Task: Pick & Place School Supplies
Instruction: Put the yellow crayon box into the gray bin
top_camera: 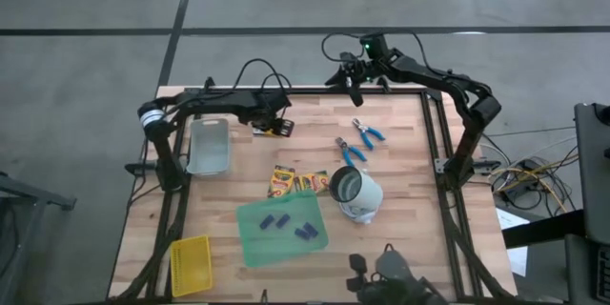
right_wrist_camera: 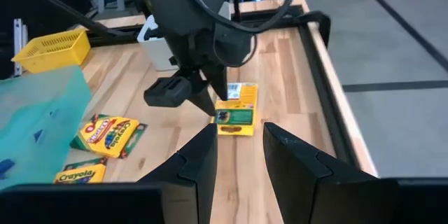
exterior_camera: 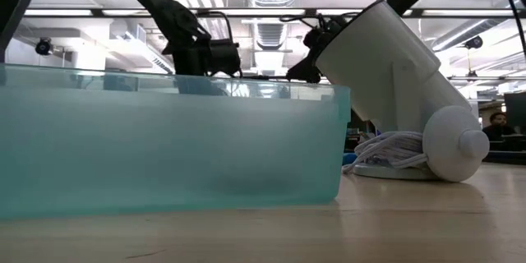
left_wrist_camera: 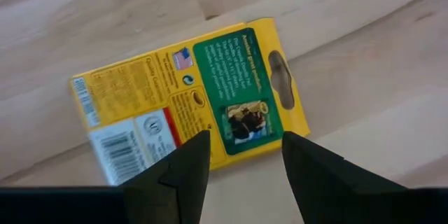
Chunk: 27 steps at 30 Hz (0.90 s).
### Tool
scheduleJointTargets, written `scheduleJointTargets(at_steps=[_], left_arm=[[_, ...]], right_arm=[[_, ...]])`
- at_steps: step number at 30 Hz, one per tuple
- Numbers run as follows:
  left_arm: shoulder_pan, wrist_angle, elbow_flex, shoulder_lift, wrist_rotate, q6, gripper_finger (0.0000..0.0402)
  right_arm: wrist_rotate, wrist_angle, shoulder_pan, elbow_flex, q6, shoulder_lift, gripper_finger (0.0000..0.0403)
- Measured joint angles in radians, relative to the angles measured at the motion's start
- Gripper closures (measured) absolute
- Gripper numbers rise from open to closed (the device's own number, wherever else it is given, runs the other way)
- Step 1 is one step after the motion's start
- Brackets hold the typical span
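A yellow-and-green crayon box (left_wrist_camera: 189, 98) lies flat on the wood, back side up, left of the table's middle (top_camera: 277, 130). My left gripper (left_wrist_camera: 241, 161) hangs open just above it, pointing steeply down, fingers over the box's near edge; I see no touch. The right wrist view shows that gripper (right_wrist_camera: 192, 91) over the same box (right_wrist_camera: 235, 115). My right gripper (right_wrist_camera: 239, 147) is open and empty, up near the far edge (top_camera: 355, 86). Two more crayon boxes (top_camera: 295, 182) lie mid-table. Two blue-handled tools (top_camera: 358, 142) lie to their right. Blue pieces (top_camera: 291, 225) rest in the green bin.
A white tipped-over cup-like object (top_camera: 357, 196) lies right of the crayon boxes. A clear tray (top_camera: 210, 145) sits at the left. A yellow mesh basket (top_camera: 191, 265) stands at the near left corner. The green bin (top_camera: 257, 243) fills the near middle.
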Motion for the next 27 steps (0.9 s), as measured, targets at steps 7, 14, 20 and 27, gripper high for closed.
scheduleJointTargets(at_steps=[7,14,20,27], left_arm=[[0.000,0.096,0.002,0.057,0.039,0.052,0.0218],[0.000,0.252,0.004,0.093,0.089,0.083,0.0218],[0.000,0.378,0.000,0.103,0.147,0.110,0.0218],[0.000,0.478,0.005,0.165,0.235,0.116,0.0218]], right_arm=[[0.000,-0.001,0.007,0.000,0.013,0.015,0.0289],[0.000,-0.014,0.007,0.000,0.016,0.016,0.0289],[0.001,-0.044,0.007,0.000,0.016,0.016,0.0289],[0.001,-0.044,0.007,-0.002,0.016,0.016,0.0289]])
